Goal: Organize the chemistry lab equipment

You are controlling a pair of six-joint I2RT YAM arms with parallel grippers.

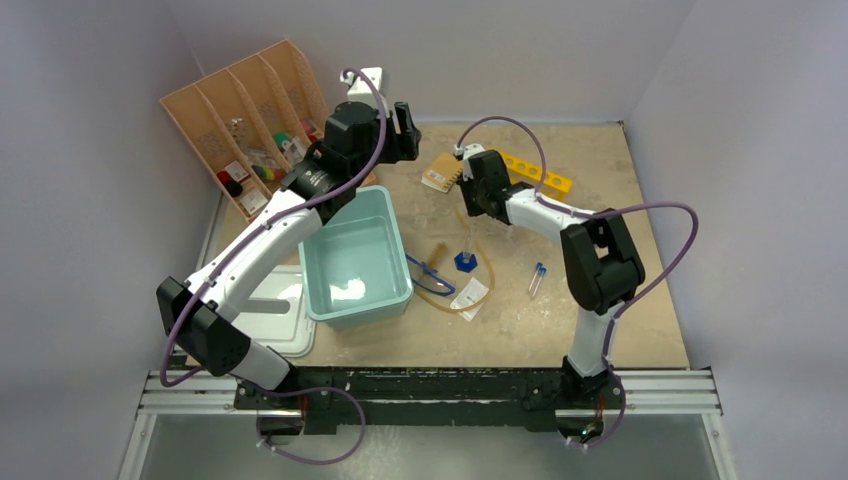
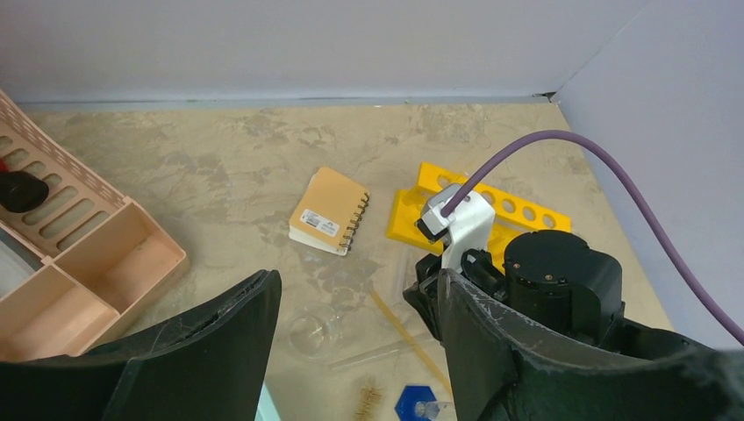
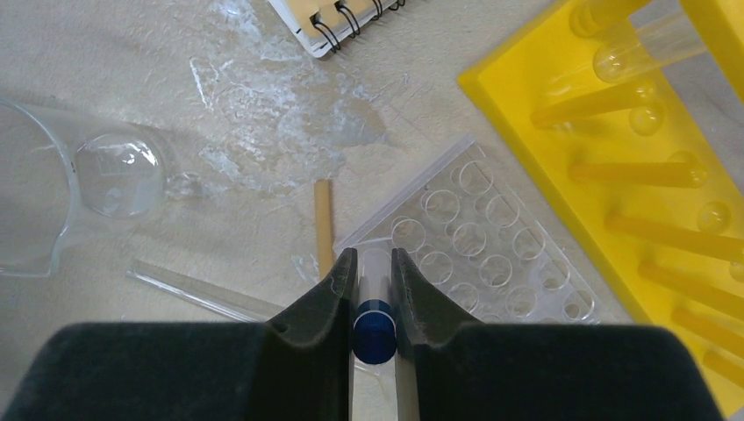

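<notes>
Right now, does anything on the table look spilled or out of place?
A whitish flaky patch marks the beige table beside the spiral-bound notebook; it looks like a dried spill or scraped surface.

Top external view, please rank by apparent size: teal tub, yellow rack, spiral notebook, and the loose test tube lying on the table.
1. teal tub, clearly largest.
2. yellow rack, though the right arm hides part of the rack.
3. spiral notebook.
4. loose test tube, smallest.
</notes>
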